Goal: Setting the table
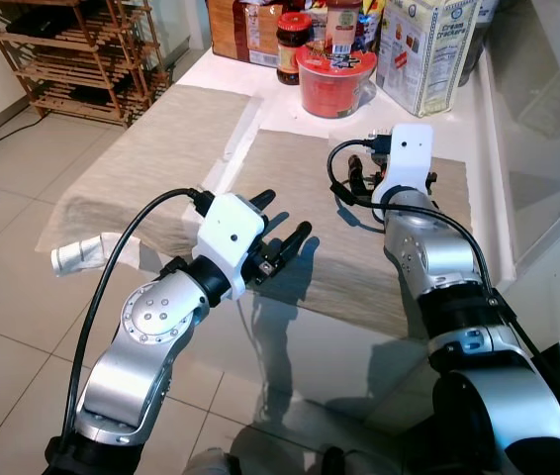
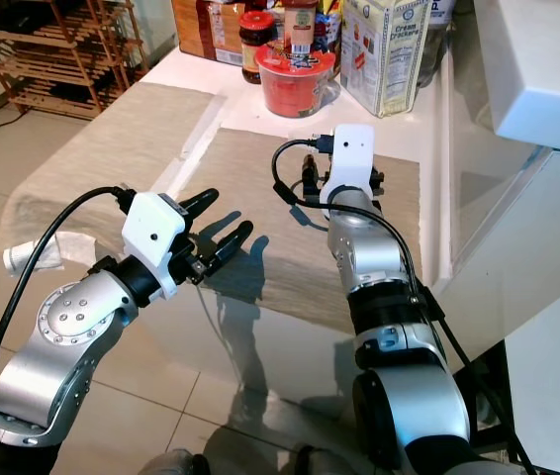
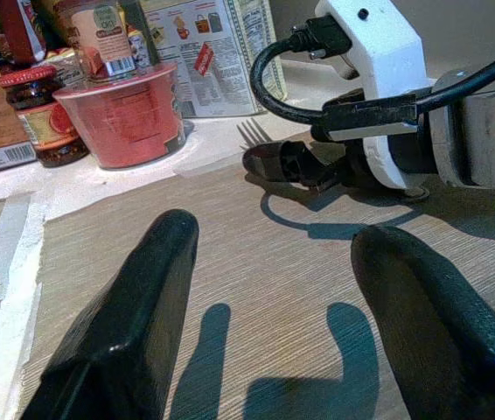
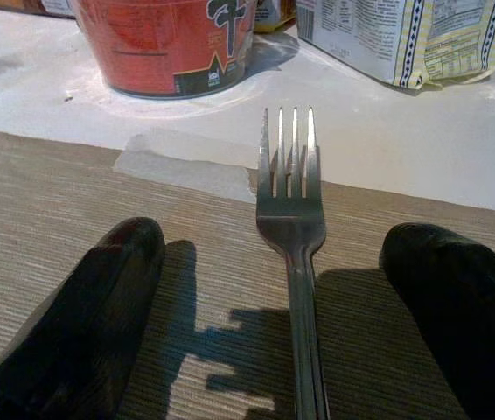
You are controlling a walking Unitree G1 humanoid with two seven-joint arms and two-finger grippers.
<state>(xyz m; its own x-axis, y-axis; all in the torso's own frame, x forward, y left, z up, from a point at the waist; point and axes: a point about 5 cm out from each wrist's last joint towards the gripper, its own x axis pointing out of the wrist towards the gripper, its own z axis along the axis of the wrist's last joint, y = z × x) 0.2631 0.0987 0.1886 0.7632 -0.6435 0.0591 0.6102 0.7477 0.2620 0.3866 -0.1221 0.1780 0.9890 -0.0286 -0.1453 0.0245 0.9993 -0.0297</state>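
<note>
A silver fork lies on the beige placemat, its tines reaching past the mat's far edge onto the white tabletop. My right gripper is open and low over the mat, one black finger on each side of the fork's handle, not touching it. From the left wrist view the fork tines peek out just beyond the right gripper. My left gripper is open with nothing in it, hovering over the near left part of the same mat.
A second placemat lies to the left, with a rolled white cloth at its near corner. A red noodle cup, a jar and a cracker box stand at the back. A wooden rack is far left.
</note>
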